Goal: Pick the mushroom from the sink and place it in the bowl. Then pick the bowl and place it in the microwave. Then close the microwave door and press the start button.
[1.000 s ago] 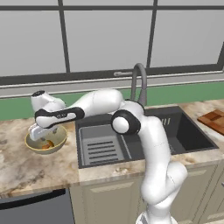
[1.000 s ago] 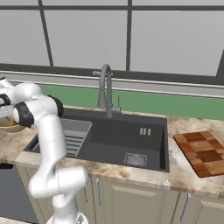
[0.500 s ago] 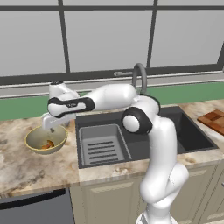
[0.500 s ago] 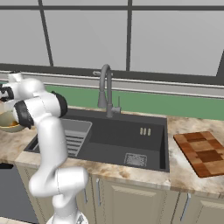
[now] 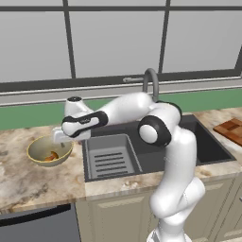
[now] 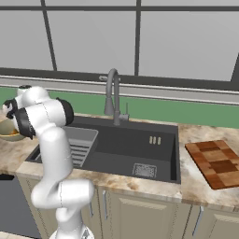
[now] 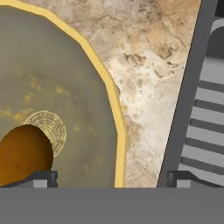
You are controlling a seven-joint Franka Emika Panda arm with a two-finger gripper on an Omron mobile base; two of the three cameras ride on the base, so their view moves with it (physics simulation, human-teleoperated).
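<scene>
One mushroom (image 5: 51,155) lying inside the bowl (image 5: 48,150) on the counter (image 5: 28,182) left of the sink (image 5: 142,153) in the left base view — gripper (image 5: 59,137) poised over the bowl's right rim, arm stretched across the drainer tray (image 5: 109,155). Seen partly from the right base view: bowl edge behind the arm, with a cutting board (image 6: 215,163) far right. From the hand view — jaws spread wide, holding nothing, fingertips (image 7: 39,178) straddling the yellow rim, mushroom resting in the bowl beside the left tip.

Orange-brown mushroom (image 7: 22,153) lying inside tan-olive bowl (image 5: 38,146), upright on counter left of dark sink (image 5: 156,158)
</scene>
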